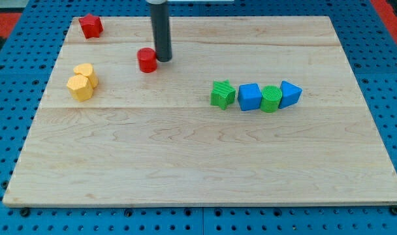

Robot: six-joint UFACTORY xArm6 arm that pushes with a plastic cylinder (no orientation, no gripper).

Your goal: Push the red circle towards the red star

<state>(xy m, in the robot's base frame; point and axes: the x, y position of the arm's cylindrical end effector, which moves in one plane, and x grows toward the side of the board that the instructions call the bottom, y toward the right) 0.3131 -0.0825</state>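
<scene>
1. Camera view: pale wooden surface on a blue pegboard base; eight blocks on it, plus one dark rod coming down from the view's top.
2. Claw: not fitted on this rig, so no opening to report and nothing held; rod ends in my tip, resting at surface level.
3. Tip position: just beside the red circle, on that block's right in the view; appears to touch or nearly touch it, exact contact not resolvable.
4. Red circle: upper left-centre of the surface, upright, apart from all other blocks.
5. Red star: near the surface's top left corner, up and to the left of the red circle, clearly apart from it.
6. Two yellow blocks at the left edge area: upper yellow block and lower yellow block, touching each other; shapes not clearly made out.
7. Row at right-centre, left to right: green block, blue block, second green block, second blue block; neighbours touching or nearly so.
8. Row well apart from tip and red circle.
</scene>
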